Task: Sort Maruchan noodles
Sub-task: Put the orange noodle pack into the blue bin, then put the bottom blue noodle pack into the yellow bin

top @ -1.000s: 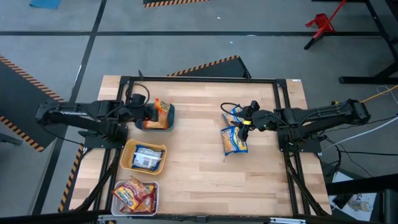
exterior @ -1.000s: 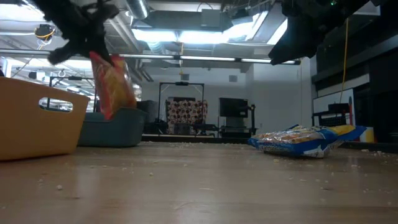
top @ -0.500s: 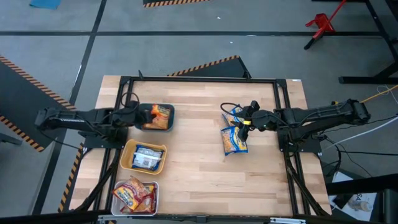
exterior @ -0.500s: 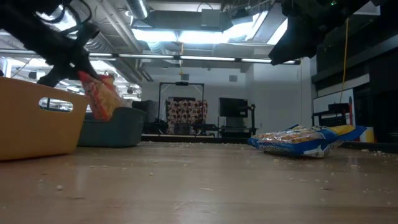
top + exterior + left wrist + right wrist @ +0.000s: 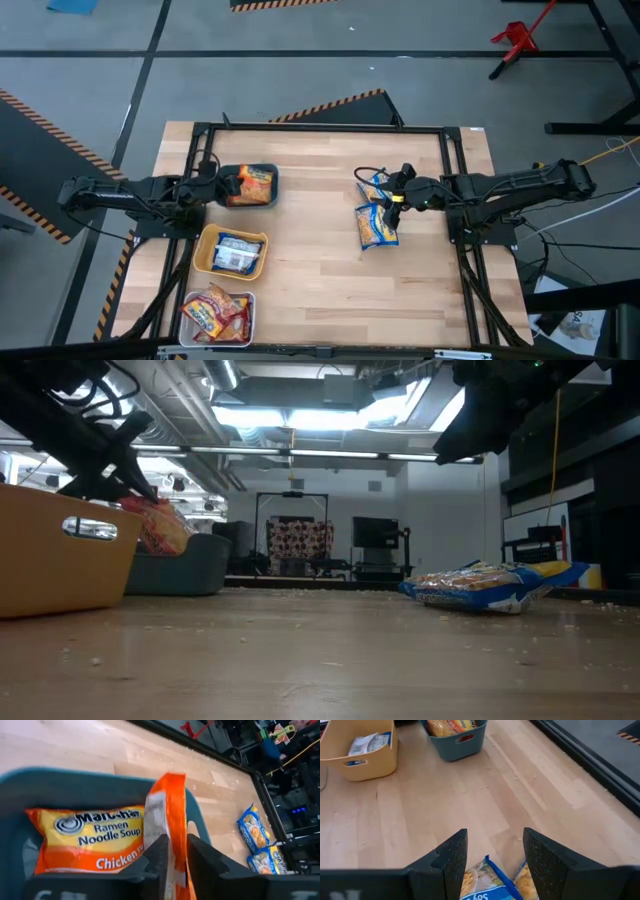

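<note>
Left gripper [image 5: 172, 862]: we see its fingers pinching an orange packet [image 5: 167, 815] inside the teal tray [image 5: 268, 180].
Sorted: yellow tray [image 5: 204, 250], white tray [image 5: 250, 310].
Left: two blue packets [image 5: 376, 215] beneath the parted, empty right gripper [image 5: 492, 855].

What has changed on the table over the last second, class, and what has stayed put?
The left end effector carried an orange packet from above the teal tray down into it, beside another orange one, drawing back leftward. The fingers remain at the packet. The right end effector, the blue packets and the other trays did not move.
</note>
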Controlling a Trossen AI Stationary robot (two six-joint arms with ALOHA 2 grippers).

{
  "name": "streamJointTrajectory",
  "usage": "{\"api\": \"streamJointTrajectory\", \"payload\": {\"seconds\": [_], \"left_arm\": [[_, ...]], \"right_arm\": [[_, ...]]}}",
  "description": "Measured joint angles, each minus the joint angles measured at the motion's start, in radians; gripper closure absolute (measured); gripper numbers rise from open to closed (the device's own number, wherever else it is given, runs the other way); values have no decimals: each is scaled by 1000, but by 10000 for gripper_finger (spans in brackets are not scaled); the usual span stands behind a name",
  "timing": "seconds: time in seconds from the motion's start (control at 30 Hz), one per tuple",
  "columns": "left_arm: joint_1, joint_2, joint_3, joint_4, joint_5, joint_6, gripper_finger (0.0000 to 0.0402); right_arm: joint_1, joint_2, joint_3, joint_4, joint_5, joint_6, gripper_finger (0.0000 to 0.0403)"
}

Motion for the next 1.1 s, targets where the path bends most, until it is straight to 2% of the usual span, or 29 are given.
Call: {"api": "streamJointTrajectory", "payload": {"seconds": [0.2, 0.4, 0.53, 0.6, 0.7, 0.87, 0.97, 1.1], "left_arm": [[0, 0, 17, -26, -27, 66, 303], [0, 0, 132, -297, -123, -1, 307], [0, 0, 201, -314, -194, 4, 312], [0, 2, 212, -256, -183, 51, 316], [0, 17, 202, -140, -89, 130, 324], [-12, 112, 149, 31, 8, 156, 341], [-30, 179, 122, 222, 28, 210, 346], [-57, 272, 121, 569, 70, 369, 345]], "right_arm": [[0, 0, 0, 0, -2, 0, 221], [0, 14, 0, -1, -28, -2, 221], [0, 44, -1, 1, -29, -2, 221], [0, 64, 0, 3, -29, -2, 221], [0, 96, 0, 20, -22, -2, 221], [0, 143, 0, 35, -15, -1, 221], [0, 172, 0, 20, 19, 7, 221], [0, 206, 0, -66, -2, 92, 221]]}}
